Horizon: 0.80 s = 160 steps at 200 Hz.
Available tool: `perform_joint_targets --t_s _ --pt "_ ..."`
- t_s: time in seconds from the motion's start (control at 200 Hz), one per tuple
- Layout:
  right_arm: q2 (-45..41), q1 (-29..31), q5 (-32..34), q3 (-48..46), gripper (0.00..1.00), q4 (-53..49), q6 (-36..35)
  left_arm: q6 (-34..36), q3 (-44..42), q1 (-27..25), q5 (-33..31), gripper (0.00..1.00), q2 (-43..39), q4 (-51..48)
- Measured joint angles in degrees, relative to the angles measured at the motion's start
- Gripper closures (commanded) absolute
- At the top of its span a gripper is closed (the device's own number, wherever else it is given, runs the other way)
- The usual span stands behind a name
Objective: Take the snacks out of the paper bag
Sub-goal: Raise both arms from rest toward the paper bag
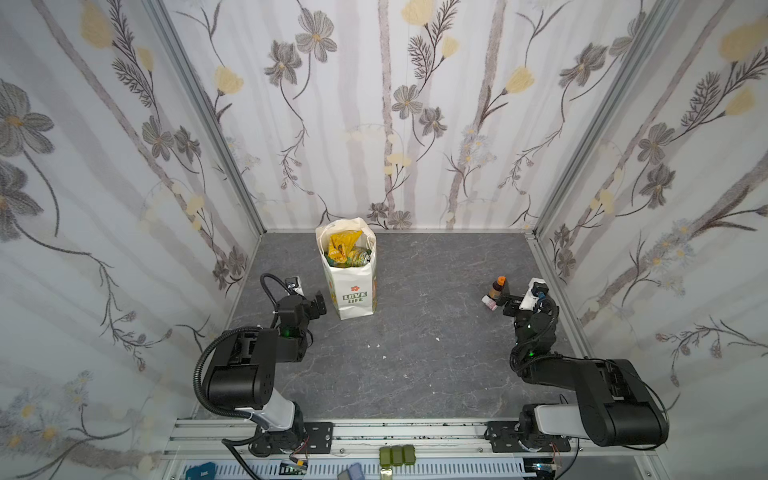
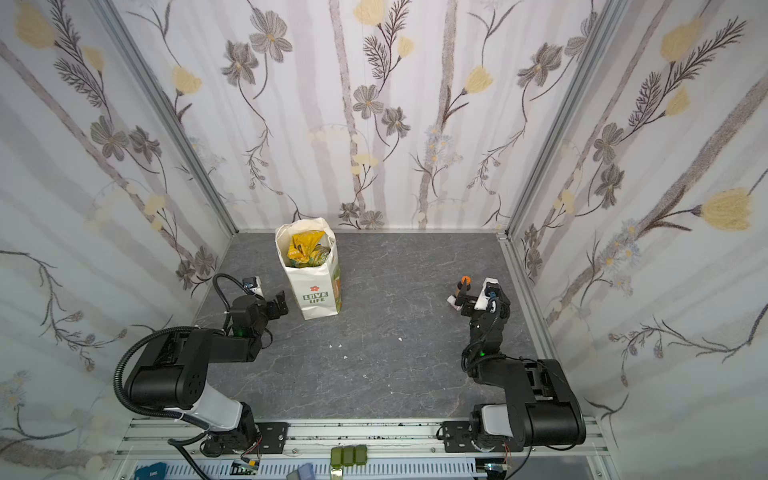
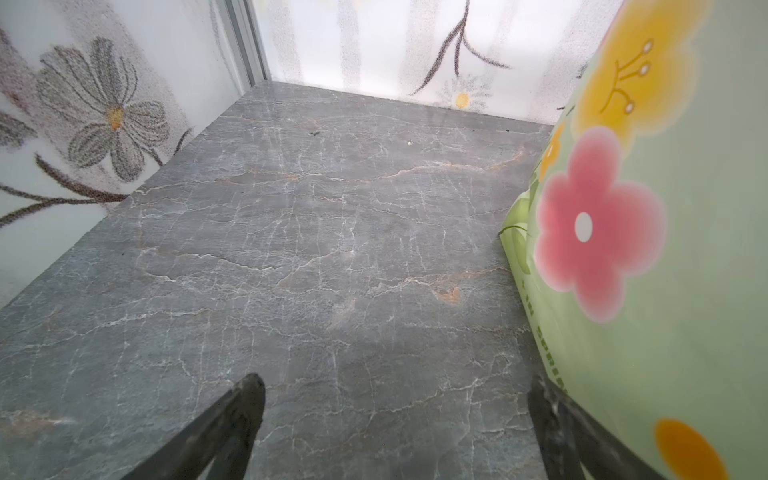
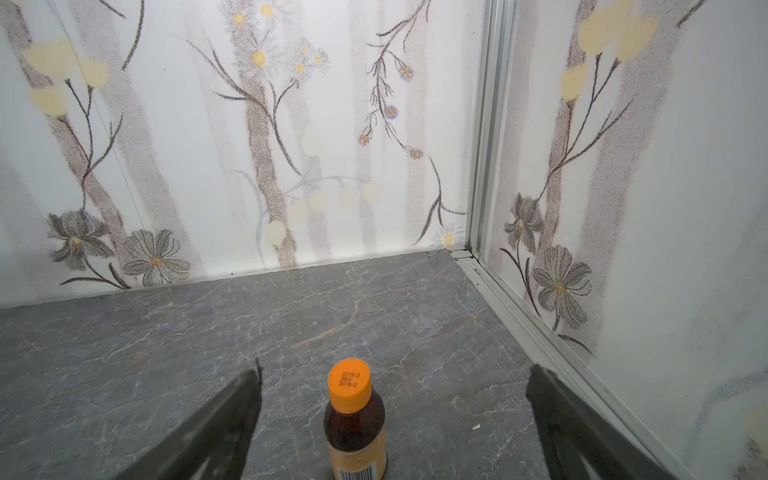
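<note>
The paper bag is white with green "LOVE LIFE" lettering and 1 red flower; its side is pale green with yellow, pink and orange blooms. The snacks show yellow and green. The bottle is brown, capped orange. The bench is dark grey, veined white. The walls carry grey and yellow flowers.

The paper bag stood upright toward the back of the grey table, left of centre. Its mouth gaped, and yellow and green snacks were crammed inside, right up near the rim! The left gripper hung low just beside the bag's left side. Over on the right, the right gripper sat by a small brown bottle with an orange cap, well apart from the bag.
</note>
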Motion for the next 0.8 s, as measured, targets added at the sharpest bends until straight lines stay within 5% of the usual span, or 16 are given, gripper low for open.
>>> perform_joint_targets --t_s 0.799 --pt "-1.1 0.0 -0.3 -0.7 0.0 -0.1 0.0 0.0 0.0 0.0 0.0 0.0 0.0 0.0"
